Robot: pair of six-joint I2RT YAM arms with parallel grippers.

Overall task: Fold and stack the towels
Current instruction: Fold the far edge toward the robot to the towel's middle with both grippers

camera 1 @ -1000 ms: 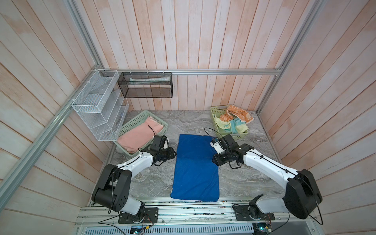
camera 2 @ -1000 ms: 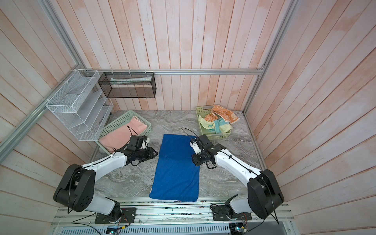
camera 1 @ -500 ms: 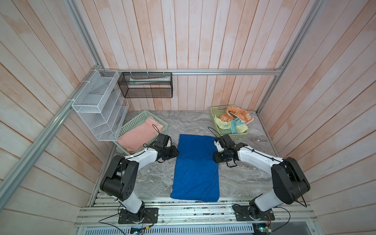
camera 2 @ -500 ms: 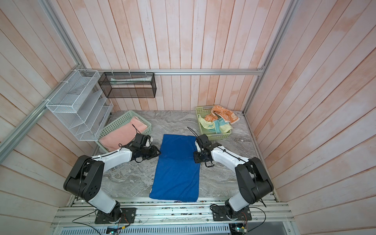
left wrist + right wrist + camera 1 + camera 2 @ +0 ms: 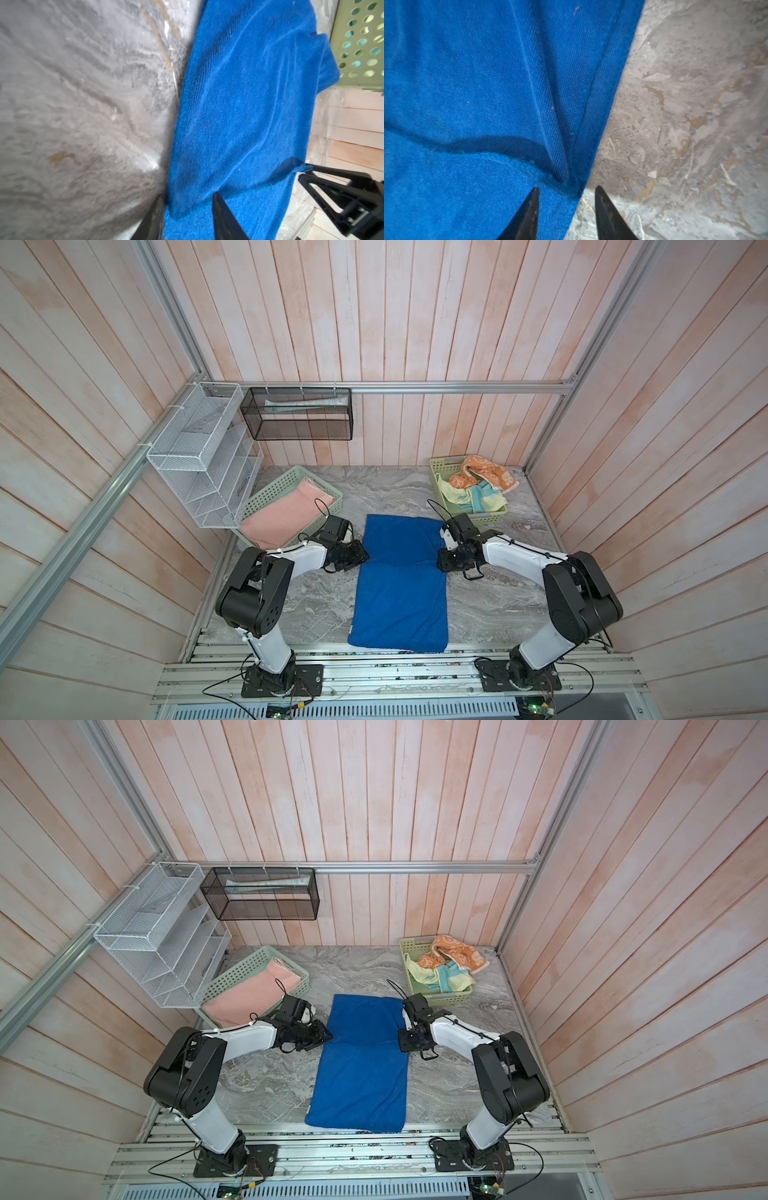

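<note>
The royal blue towel (image 5: pixel 399 597) (image 5: pixel 361 1077) lies long on the marble table, its far part folded over with the fold's edge across the middle. My left gripper (image 5: pixel 361 558) (image 5: pixel 188 196) is open at the towel's left edge, its fingers either side of the folded layer's corner. My right gripper (image 5: pixel 441 566) (image 5: pixel 567 188) is open at the right edge, one finger over the blue towel (image 5: pixel 467 83), the other over bare table. The pink towel (image 5: pixel 282 518) lies folded in the left basket. The orange towel (image 5: pixel 486 475) and the yellow towel (image 5: pixel 457 495) are crumpled in the right basket.
A green perforated basket (image 5: pixel 270 489) stands at the back left and a pale green basket (image 5: pixel 436 466) at the back right. A white wire rack (image 5: pixel 199 456) and a black mesh basket (image 5: pixel 297 418) hang on the walls. Aluminium rails (image 5: pixel 395 672) run along the front.
Both arms have drawn in closer over the table. The left gripper has slid a little right up to the towel's edge. The right gripper has come down.
</note>
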